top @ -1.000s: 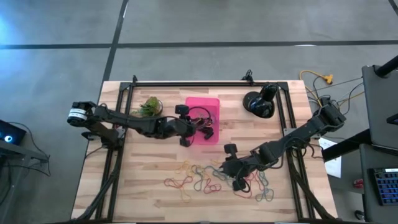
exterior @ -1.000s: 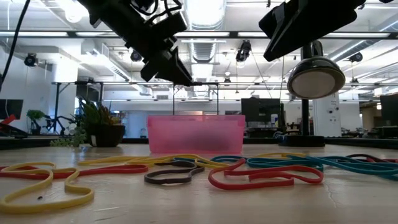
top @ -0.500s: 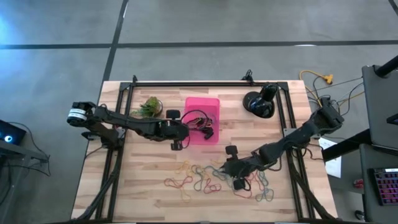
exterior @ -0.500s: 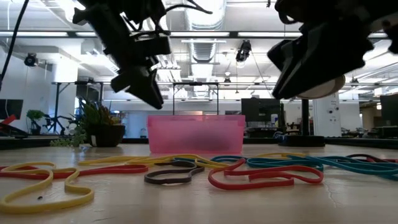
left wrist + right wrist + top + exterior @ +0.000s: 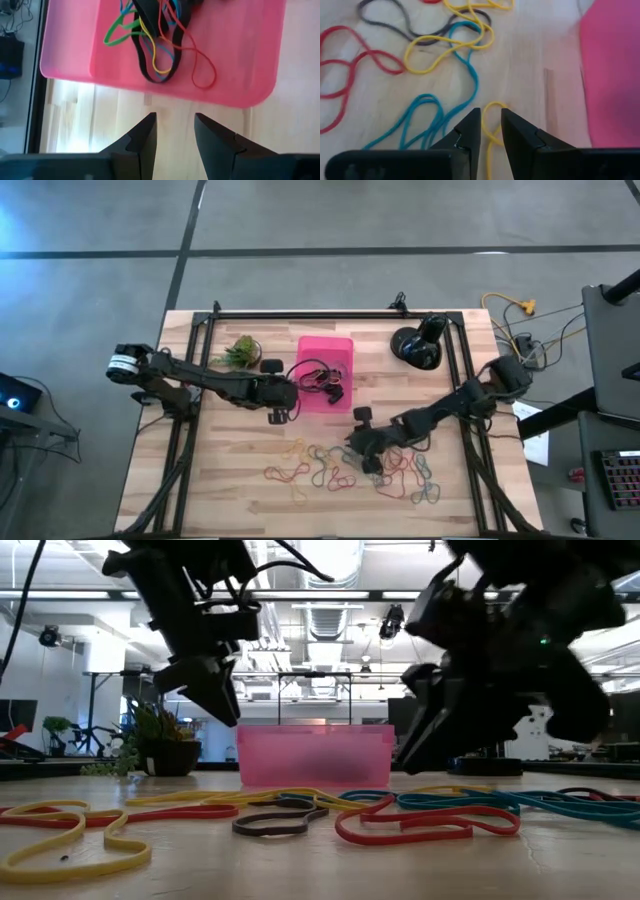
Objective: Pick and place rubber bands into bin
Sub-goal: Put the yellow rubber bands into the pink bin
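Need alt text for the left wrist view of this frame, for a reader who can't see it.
The left pincer hangs open and empty over bare wooden table, just outside the pink bin. The bin holds a tangle of rubber bands: black, green, yellow, blue and red-orange.

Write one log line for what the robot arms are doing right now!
left end effector: open, empty, beside bin | right end effector: over yellow rubber band | several bands in bin

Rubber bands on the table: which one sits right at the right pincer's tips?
The yellow band, whose loop lies between the tips of the right pincer. The teal band lies just beside it, while the red band and grey band lie farther off.
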